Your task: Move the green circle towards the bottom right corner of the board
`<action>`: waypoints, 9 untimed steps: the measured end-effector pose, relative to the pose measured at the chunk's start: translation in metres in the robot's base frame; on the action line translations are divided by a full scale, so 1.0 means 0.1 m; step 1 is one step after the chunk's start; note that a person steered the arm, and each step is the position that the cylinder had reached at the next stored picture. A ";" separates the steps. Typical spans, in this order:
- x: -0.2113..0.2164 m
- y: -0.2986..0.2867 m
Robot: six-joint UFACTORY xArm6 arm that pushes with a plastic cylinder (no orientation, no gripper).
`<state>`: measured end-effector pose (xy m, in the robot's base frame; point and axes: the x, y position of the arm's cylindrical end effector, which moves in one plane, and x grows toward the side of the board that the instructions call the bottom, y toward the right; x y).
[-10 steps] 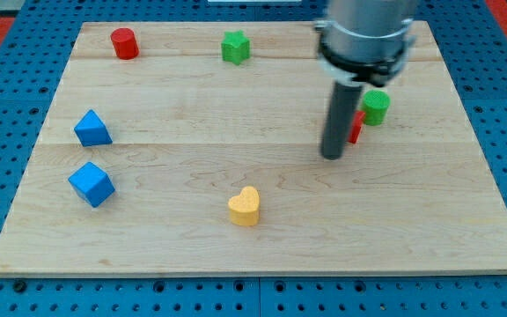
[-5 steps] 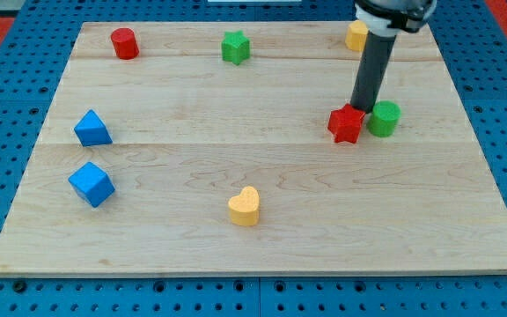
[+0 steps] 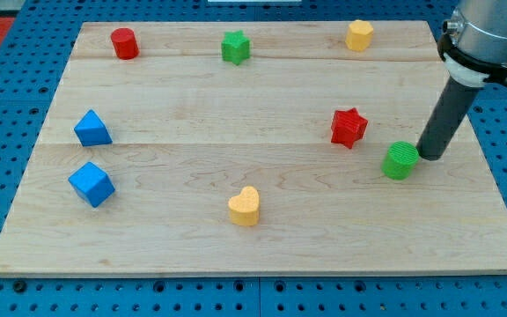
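Note:
The green circle (image 3: 400, 160) is a short cylinder lying on the wooden board (image 3: 253, 202), right of centre and below the red star (image 3: 349, 127). My tip (image 3: 429, 156) rests on the board just to the circle's right, touching or nearly touching its upper right side. The dark rod rises from it toward the view's top right.
A red cylinder (image 3: 124, 42) and a green star (image 3: 234, 47) sit near the top edge, a yellow hexagon (image 3: 358, 35) at top right. A blue triangle (image 3: 91, 129) and a blue cube (image 3: 91, 183) are at the left. A yellow heart (image 3: 245, 206) is at bottom centre.
My tip moved from left of the green circle, up and around, to its right. The green circle slid down and slightly right, away from the red star.

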<state>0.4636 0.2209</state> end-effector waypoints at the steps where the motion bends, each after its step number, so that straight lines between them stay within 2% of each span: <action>1: 0.06 -0.25; 2: -0.11 -0.45; 3: -0.08 -0.78; 6: 0.71 -1.12; 7: 0.82 -1.61; 9: 1.15 -1.26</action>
<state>0.5790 0.0947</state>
